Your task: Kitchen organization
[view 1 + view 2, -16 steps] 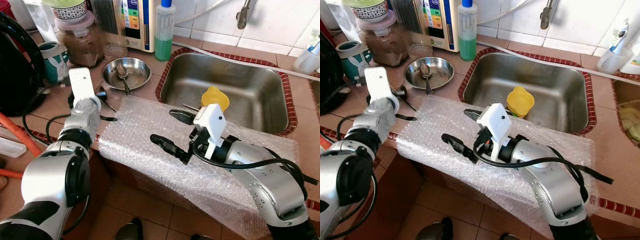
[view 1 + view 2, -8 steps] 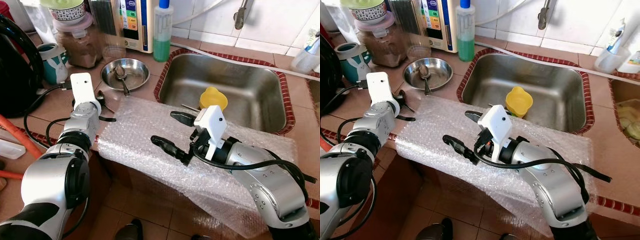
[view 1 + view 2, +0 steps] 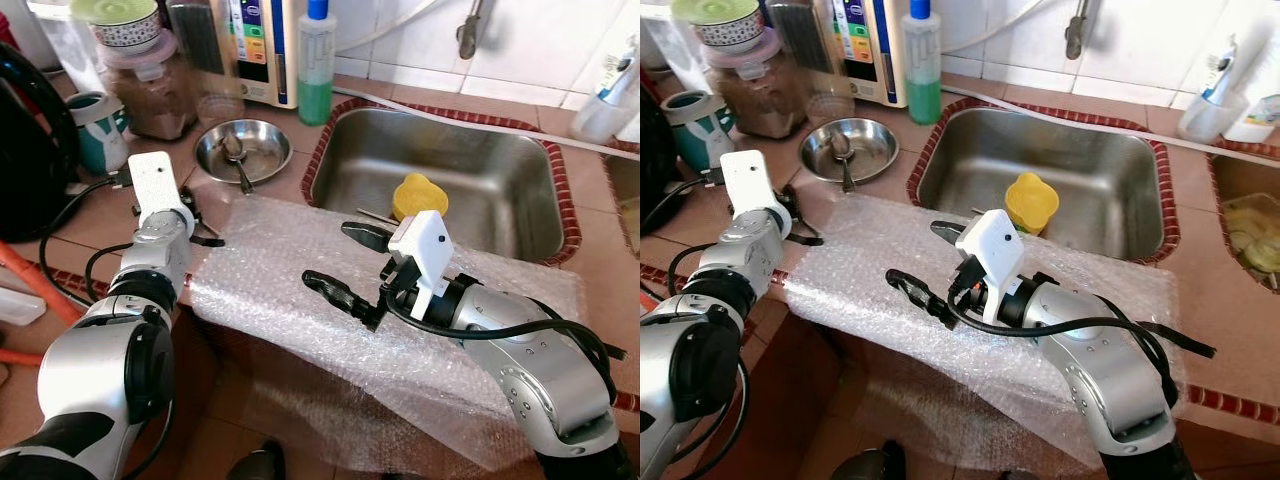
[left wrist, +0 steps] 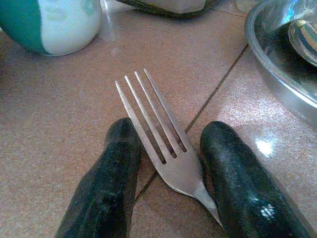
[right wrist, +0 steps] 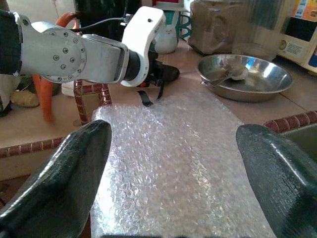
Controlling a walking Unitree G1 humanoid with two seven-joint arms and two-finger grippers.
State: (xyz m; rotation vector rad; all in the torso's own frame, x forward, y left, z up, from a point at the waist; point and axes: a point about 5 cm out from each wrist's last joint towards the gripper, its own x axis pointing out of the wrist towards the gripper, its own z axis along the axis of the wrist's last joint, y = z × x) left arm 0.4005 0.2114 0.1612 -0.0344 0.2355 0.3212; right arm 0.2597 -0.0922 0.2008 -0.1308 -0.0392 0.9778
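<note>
Fork (image 4: 163, 148) lying on the tiled desk (image 3: 90, 215) between the left claw's fingers.
Its tines point toward a teal mug (image 3: 95, 125), with the steel bowl (image 3: 237, 150) holding a spoon (image 3: 232, 152) close by; the claw's two fingers are partly open, with a gap between the left one and the neck. Over the past second the left arm has barely moved, staying near the bowl. Right claw (image 3: 352, 262) hovers wide open and empty above bubble wrap (image 3: 300, 270) beside the sink (image 3: 440, 165), where a yellow cup (image 3: 420, 195) lies.
</note>
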